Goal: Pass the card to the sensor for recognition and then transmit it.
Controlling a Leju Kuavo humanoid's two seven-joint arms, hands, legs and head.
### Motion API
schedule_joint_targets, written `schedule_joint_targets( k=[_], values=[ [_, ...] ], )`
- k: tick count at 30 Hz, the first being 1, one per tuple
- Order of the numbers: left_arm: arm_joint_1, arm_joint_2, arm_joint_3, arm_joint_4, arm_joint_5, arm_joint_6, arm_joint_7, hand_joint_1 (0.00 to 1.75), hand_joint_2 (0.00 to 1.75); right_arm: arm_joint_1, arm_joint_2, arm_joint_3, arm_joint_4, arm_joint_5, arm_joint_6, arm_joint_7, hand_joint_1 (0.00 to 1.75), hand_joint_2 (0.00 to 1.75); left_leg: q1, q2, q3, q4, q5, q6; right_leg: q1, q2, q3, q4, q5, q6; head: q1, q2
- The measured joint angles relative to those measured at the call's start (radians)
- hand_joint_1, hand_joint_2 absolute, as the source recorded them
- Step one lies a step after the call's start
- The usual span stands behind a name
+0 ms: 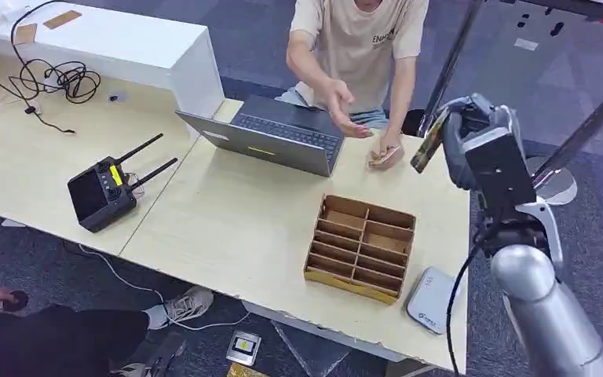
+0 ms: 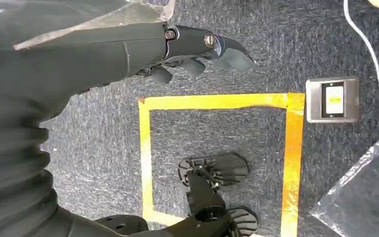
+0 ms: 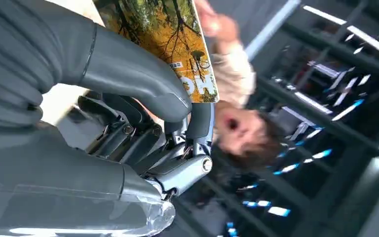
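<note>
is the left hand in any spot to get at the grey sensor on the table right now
Probably not. The left hand hangs over the carpet, holding nothing, while the sensor lies at the table's right end, beside the right arm.

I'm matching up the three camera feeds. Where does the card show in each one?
Head view: the card is upper right, edge-on, held raised in the right robot hand above the table's far right corner.
Left wrist view: not in it.
Right wrist view: the card is at top centre, under the thumb.
Shared landmark: the person facing the robot.
</note>
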Motion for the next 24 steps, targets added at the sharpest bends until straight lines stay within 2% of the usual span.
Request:
schedule_joint_targets(
  k=[7,12,17,24],
  values=[
    [-0.027,-0.006,-0.018,-0.001,-0.031,-0.017,0.019,0.00,1.75,-0.225,0.052,0.082,0.215,0.050,0.005,-0.043,1.75,1.75,0.000,0.000,0.000,0.000,0.000,0.000,0.000,0.000,0.000,0.000,0.000,0.000,0.000,0.000],
    [-0.039,-0.011,-0.033,-0.001,-0.042,-0.024,0.035,0.00,1.75,-0.335,0.083,0.119,0.391,0.078,-0.009,-0.068,1.75,1.75,0.000,-0.001,-0.001,0.000,0.000,0.000,0.000,-0.001,-0.001,0.000,0.000,0.000,0.000,0.000],
    [-0.043,-0.016,-0.042,-0.001,-0.047,-0.027,0.035,0.00,1.75,-0.403,0.112,0.148,0.546,0.119,-0.034,-0.069,1.75,1.75,0.000,-0.001,-0.001,0.000,0.000,0.000,0.000,0.000,-0.001,0.000,0.000,0.000,0.000,0.000],
    [-0.044,-0.023,-0.047,-0.001,-0.047,-0.027,0.036,0.00,1.75,-0.443,0.145,0.182,0.693,0.171,-0.098,-0.069,1.75,1.75,0.000,-0.001,-0.001,0.000,0.000,0.000,0.000,0.000,-0.001,0.000,0.000,0.000,0.000,0.000]
  ],
)
